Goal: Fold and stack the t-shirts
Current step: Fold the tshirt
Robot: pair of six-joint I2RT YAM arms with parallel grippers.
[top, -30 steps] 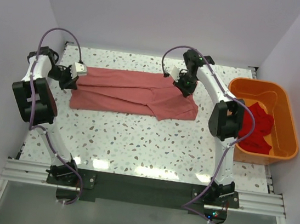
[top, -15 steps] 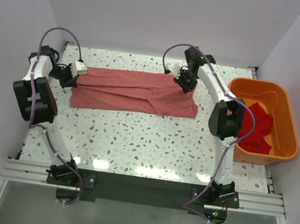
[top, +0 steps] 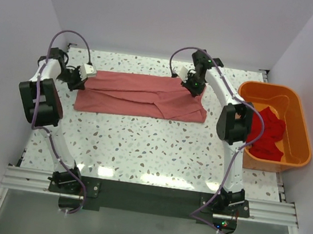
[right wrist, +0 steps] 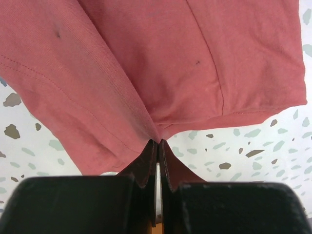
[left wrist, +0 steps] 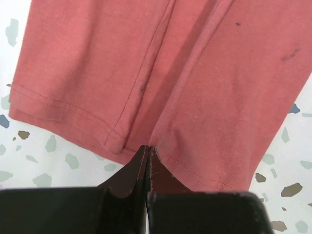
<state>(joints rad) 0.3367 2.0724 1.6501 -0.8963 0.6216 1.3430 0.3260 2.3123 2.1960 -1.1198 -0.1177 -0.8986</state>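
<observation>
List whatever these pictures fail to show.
- Top view: red shirts in the orange bin, partly behind the right arm; count unclear.
- Wrist views: pink shirt runs off the frame edges.
- Pinched hem: buried inside the left claw and right claw.

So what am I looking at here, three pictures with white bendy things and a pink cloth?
Those are two robot arms, bolted at the near edge of the table. The wide picture comes from a camera above and behind them. The two close-ups come from a camera on each wrist. A pinkish-red t-shirt, partly folded, lies flat on the table. The left tool and right tool, both two-fingered pinchers, are shut on its opposite ends. At the right, an orange bin holds more red clothing.
</observation>
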